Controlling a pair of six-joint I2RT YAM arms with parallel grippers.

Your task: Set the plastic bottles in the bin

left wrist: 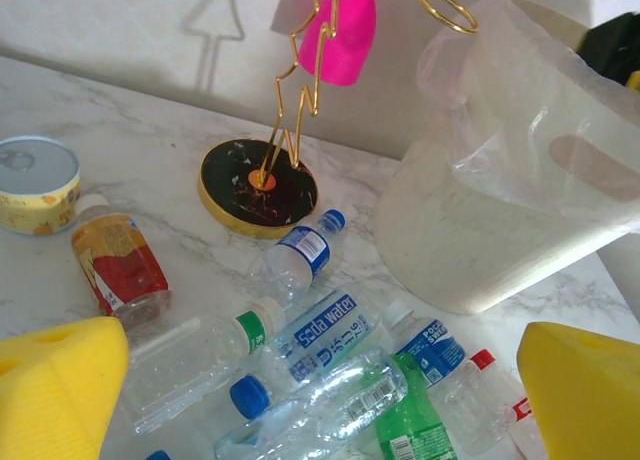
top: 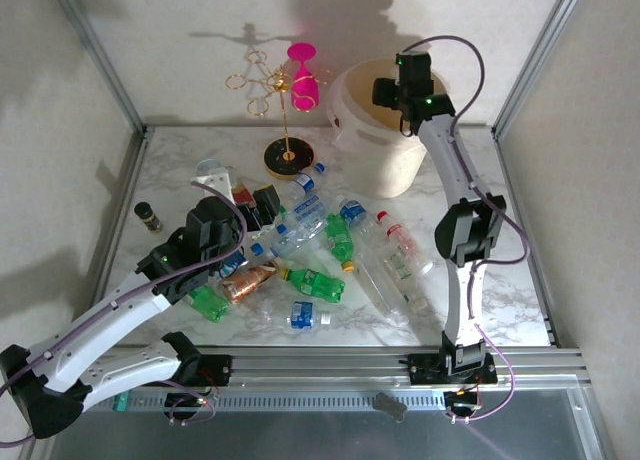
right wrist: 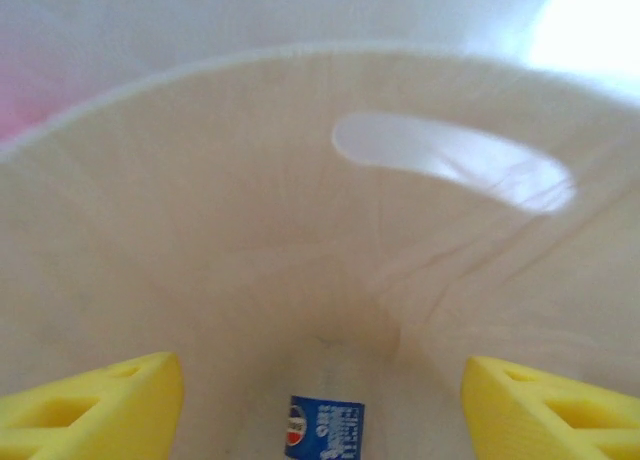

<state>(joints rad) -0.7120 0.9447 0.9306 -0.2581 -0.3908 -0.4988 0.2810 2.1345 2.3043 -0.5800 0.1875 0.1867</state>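
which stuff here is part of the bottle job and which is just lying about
Job: clear, green and copper-brown plastic bottles; large round cream translucent plastic bin.
Lying about: gold wire stand with black base; pink stemmed glass; yellow-and-white round tub; tiny dark vial.

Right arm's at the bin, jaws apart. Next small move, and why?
Probably pull the right gripper back from the bin toward the table: its fingers are apart with nothing between them, a blue-labelled bottle lies inside the bin, and loose bottles lie out there.
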